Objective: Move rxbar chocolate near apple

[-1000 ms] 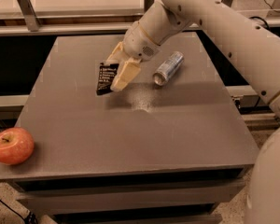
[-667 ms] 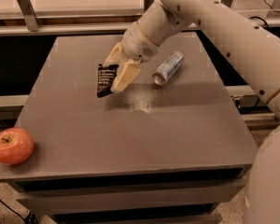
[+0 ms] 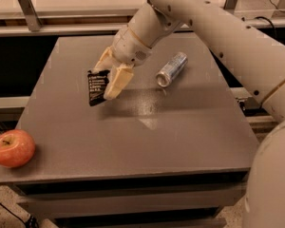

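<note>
The hand (image 3: 105, 82) hangs over the worktop (image 3: 180, 141). Its cream fingers (image 3: 118, 82) look dull and rubbery and are pinched on the rxbar chocolate (image 3: 96, 88), whose dark wrapper is thin film with a low sheen and white print. Behind the hand, the arm (image 3: 218, 32) has a smooth, off-white, plastic-looking shell. Just right of the hand lies a can (image 3: 172, 69) of bright, shiny metal. The worktop beneath is grey, matt and finely speckled. Well off to the hand's lower left, the apple (image 3: 13, 148) has smooth, waxy skin.

Dark grey table (image 3: 180, 141), pale shelf (image 3: 76, 1) behind with metal bracket (image 3: 29, 7), speckled floor (image 3: 2, 201) below, warm dim light
</note>
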Robot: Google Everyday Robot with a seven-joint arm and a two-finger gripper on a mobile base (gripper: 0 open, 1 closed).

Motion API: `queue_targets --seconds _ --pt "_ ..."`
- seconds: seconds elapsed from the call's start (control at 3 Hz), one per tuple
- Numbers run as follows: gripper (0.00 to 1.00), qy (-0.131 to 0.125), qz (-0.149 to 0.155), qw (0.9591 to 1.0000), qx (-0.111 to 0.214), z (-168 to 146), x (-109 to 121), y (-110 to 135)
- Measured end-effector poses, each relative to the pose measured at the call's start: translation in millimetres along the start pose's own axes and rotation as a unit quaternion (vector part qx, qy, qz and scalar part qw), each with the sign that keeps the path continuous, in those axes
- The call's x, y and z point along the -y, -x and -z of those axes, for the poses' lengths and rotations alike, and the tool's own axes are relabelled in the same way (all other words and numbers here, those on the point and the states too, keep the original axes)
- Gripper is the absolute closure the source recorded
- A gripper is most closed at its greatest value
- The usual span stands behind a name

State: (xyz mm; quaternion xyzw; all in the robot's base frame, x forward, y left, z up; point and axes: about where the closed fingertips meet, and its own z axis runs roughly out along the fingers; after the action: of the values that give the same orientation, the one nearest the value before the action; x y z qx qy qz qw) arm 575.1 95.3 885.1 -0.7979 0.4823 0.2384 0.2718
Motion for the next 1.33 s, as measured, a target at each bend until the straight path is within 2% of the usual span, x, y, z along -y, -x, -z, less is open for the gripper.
queue_targets --seconds 0.33,0.67,1.33 --pt "1.00 0.035 0.042 0.9982 0.026 -17.7 -13.8 31.7" --pt "1.00 0.067 0.070 0.9949 0.027 -32.0 -32.4 58.9" --pt "1.00 0.096 0.104 0.9900 -0.004 -59.4 -49.3 78.4"
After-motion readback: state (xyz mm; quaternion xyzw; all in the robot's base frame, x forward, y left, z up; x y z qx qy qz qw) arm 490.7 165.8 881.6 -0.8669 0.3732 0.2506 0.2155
